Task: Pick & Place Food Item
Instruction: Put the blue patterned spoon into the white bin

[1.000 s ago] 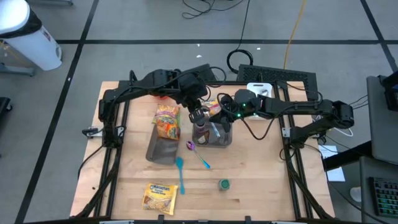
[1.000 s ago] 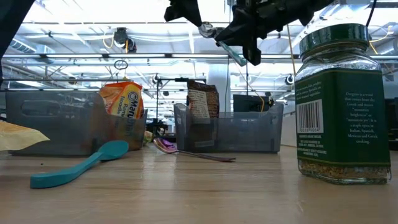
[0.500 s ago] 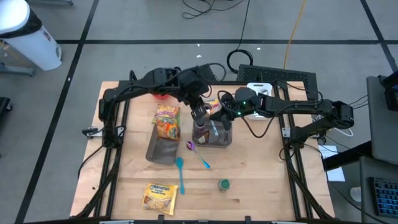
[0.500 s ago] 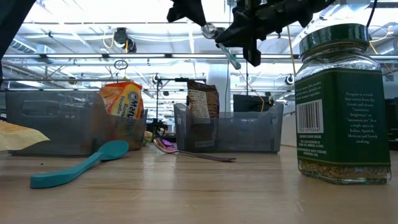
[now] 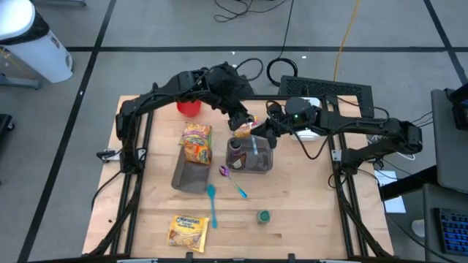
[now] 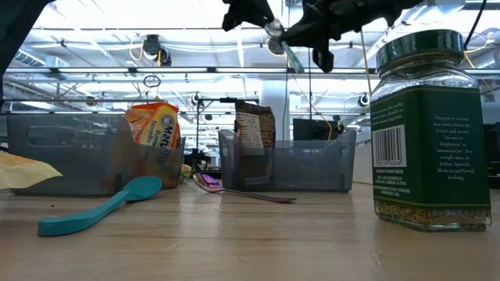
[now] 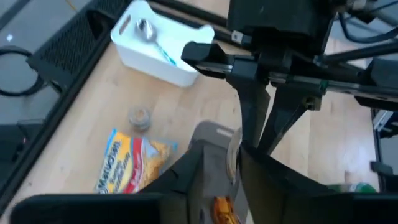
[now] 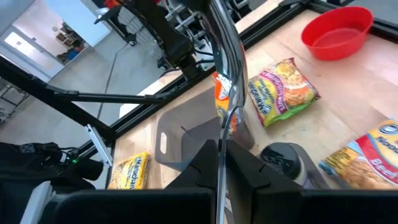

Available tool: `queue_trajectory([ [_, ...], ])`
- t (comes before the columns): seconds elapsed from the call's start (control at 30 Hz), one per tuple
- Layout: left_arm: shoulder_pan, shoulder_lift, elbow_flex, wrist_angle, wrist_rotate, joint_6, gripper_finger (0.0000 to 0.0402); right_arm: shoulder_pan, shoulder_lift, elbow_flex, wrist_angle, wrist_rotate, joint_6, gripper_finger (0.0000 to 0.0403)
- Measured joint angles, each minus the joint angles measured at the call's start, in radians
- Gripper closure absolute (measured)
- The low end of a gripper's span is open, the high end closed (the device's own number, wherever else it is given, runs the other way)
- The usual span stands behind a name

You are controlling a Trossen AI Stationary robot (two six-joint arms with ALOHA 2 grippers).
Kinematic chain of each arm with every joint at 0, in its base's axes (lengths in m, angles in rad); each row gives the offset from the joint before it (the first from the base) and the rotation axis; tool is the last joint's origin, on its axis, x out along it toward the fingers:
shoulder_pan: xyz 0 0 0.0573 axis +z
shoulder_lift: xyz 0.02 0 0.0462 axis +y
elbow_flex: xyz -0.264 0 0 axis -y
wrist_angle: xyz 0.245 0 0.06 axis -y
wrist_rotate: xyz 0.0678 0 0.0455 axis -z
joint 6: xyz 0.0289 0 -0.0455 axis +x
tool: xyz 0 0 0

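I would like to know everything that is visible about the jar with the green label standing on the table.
The jar is clear glass with a dark green lid, still on, and a green label carrying white text and a barcode. Dried, crumbly seasoning shows above and below the label. It stands upright on the wooden table, close to the low camera and apart from the teal spoon. Nothing touches it but the table.
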Motion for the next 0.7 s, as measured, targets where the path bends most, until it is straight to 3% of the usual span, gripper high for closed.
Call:
queue_trajectory([
  [0.33, 0.086, -0.056, 0.0, 0.124, 0.0, 0.047, 0.0234, -0.093, -0.098, 0.0, -0.155, 0.035, -0.036, 0.0398],
  [0.7, 0.147, -0.218, 0.0, 0.118, 0.04, -0.006, 0.0244, -0.175, -0.234, 0.0, -0.254, 0.18, -0.008, 0.0401],
])
